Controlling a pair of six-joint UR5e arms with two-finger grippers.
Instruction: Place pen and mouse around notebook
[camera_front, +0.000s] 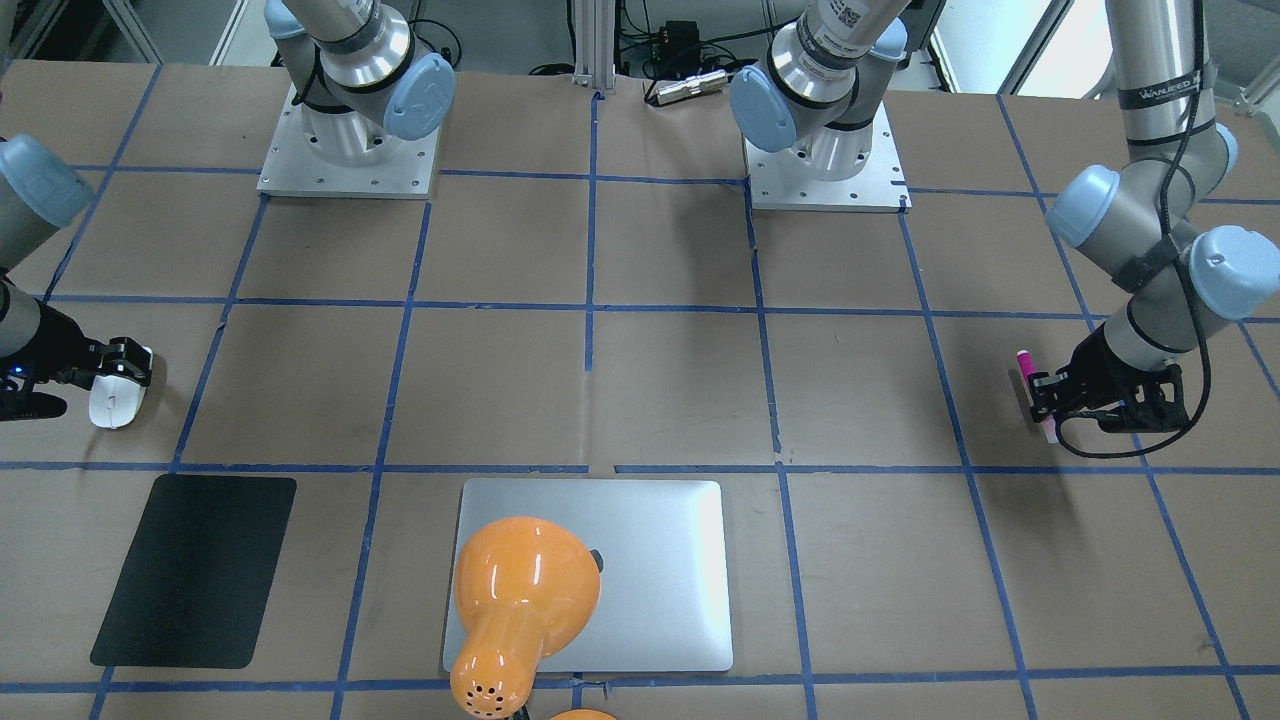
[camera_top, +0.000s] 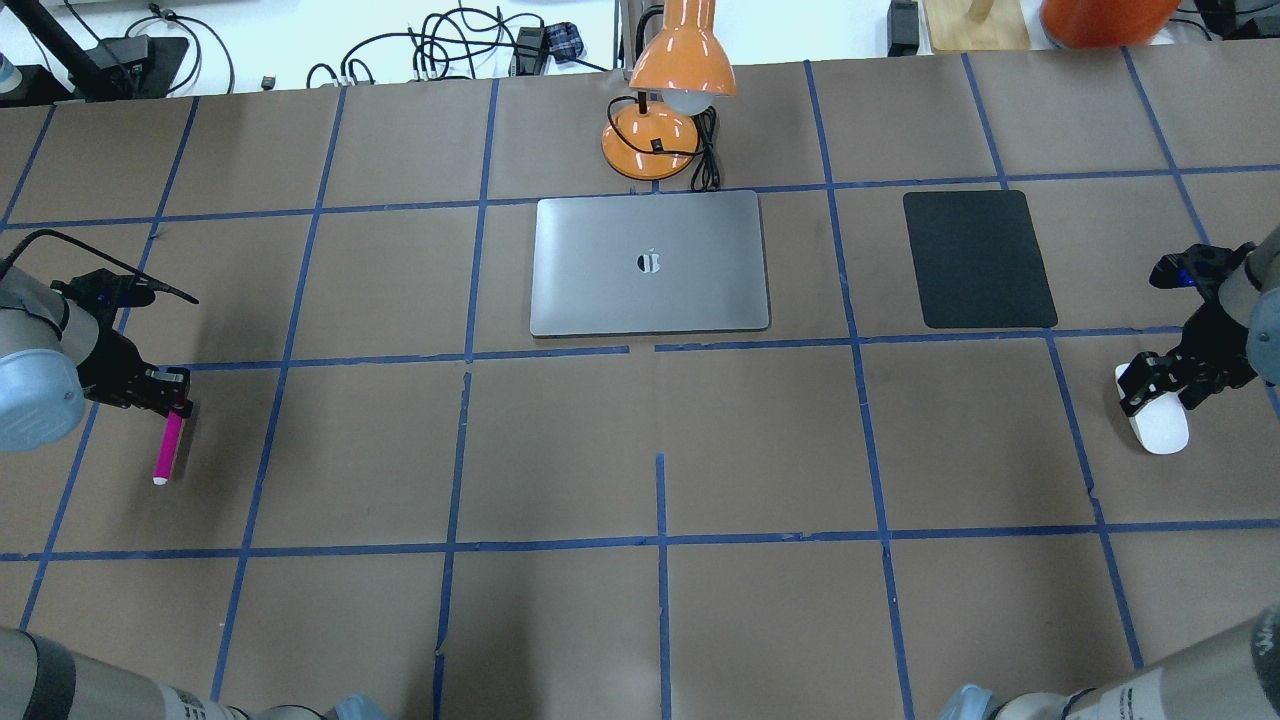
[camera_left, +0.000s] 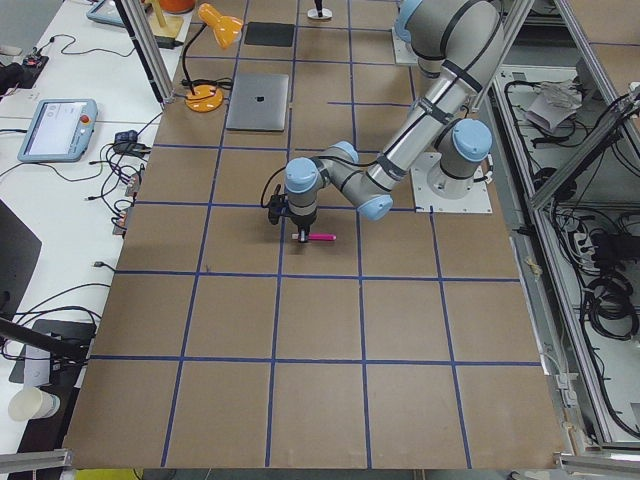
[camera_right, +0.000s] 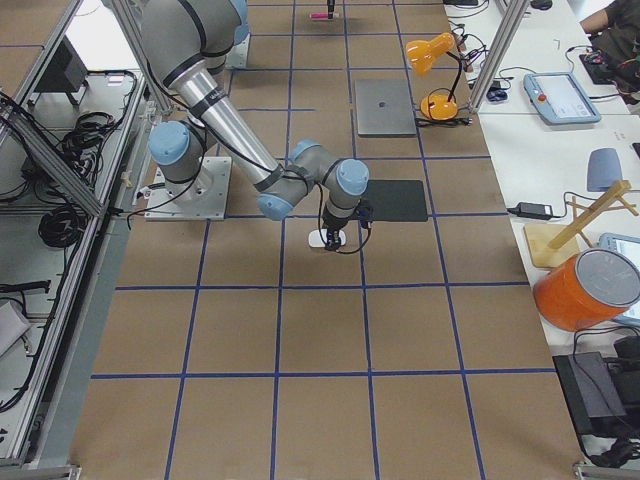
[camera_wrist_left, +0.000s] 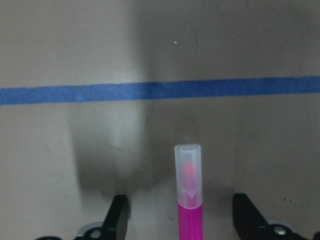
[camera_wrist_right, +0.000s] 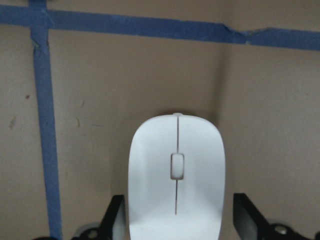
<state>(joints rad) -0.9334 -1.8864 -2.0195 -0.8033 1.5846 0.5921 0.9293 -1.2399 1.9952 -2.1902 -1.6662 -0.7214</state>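
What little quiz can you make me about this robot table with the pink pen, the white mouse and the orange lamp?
1. What colour is the lamp standing by the notebook?
2. True or false: the pen lies on top of the notebook.
3. Where is the mouse? A. on the notebook. B. between the fingers of the right tool. C. under the lamp.

Key: 1. orange. 2. false; it lies far off to one side of the notebook. 3. B.
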